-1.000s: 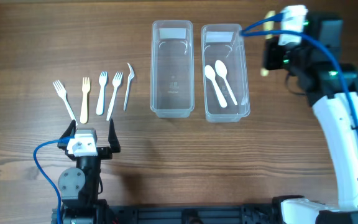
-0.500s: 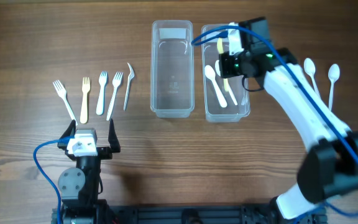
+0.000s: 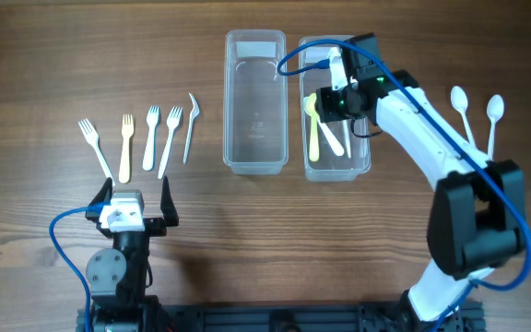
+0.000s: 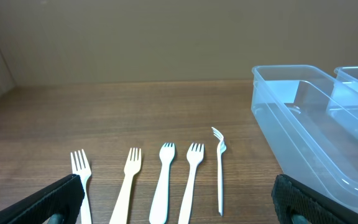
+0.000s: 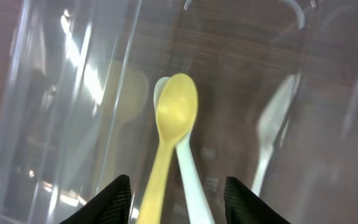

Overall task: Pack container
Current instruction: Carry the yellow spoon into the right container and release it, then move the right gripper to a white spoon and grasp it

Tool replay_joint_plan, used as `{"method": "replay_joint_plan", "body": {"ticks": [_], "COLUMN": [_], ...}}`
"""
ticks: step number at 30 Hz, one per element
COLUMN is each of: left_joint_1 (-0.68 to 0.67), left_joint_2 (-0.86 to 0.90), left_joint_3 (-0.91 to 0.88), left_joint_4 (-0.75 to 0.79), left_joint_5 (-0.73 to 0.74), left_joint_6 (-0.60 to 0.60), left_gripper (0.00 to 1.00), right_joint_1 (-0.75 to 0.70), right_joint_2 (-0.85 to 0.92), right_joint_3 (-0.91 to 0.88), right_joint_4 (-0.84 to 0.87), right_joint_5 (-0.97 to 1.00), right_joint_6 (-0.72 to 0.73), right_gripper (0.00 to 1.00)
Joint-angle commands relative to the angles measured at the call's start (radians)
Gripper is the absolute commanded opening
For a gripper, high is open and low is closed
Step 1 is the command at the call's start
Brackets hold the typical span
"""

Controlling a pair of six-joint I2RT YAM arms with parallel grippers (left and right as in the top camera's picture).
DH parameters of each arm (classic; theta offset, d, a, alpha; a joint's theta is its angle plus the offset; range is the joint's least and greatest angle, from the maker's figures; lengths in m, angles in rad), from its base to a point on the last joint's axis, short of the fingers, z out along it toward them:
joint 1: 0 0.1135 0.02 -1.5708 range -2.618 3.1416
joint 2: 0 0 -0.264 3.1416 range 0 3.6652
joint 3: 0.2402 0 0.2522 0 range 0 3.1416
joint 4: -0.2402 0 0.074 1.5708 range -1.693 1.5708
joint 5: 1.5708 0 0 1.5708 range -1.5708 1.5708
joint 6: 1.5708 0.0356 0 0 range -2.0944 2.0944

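Right arm here, mid-pack. My right pincer hangs over the right container, well above its floor. The wrist view shows my fingers about half open, with the yellow spoon lying between them and neither finger gripping it, so I'd call that pincer empty. The spoon is in the right-hand container; its bowl sits on top of a white spoon, and another white one lies just beside them. From overhead it looks roughly lengthwise along the tub, close to the wall nearest the left container, which has nothing in it that I can see.

So my read is that this is the let-go of one spoon, and the job is maybe halfway at best. Two white spoons are out on the worktop to my right, well clear of the tubs. A row of five forks sits on the far left, in front of my left pincer; that one is parked, open wide and holding nothing.

Next move as I see it: lift straight up without clipping the tub wall, swing out right, and come down on the nearer loose spoon. Those handles are thin and flat on the wood, so the pinch has to be low and square.
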Motion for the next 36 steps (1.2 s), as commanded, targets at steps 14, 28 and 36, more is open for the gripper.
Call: {"method": "replay_joint_plan", "body": {"ticks": [14, 28, 36], "left_joint_1": [0.006, 0.006, 0.006], "left_joint_2": [-0.007, -0.007, -0.007], "left_joint_3": [-0.008, -0.008, -0.008], "left_joint_4": [0.003, 0.003, 0.003], "left_joint_5": [0.016, 0.016, 0.016], "left_joint_6": [0.015, 0.015, 0.015], "left_gripper": [1.0, 1.0, 1.0], "right_joint_1": [-0.405, -0.629, -0.629], "right_joint_2": [-0.325, -0.013, 0.145], "right_joint_3": [0.057, 0.056, 0.056], "right_joint_4": [-0.148, -0.076, -0.034], "right_joint_5": [0.285, 0.124, 0.174], "right_joint_6": [-0.187, -0.238, -0.274], "right_gripper": [0.52, 0.5, 0.51]}}
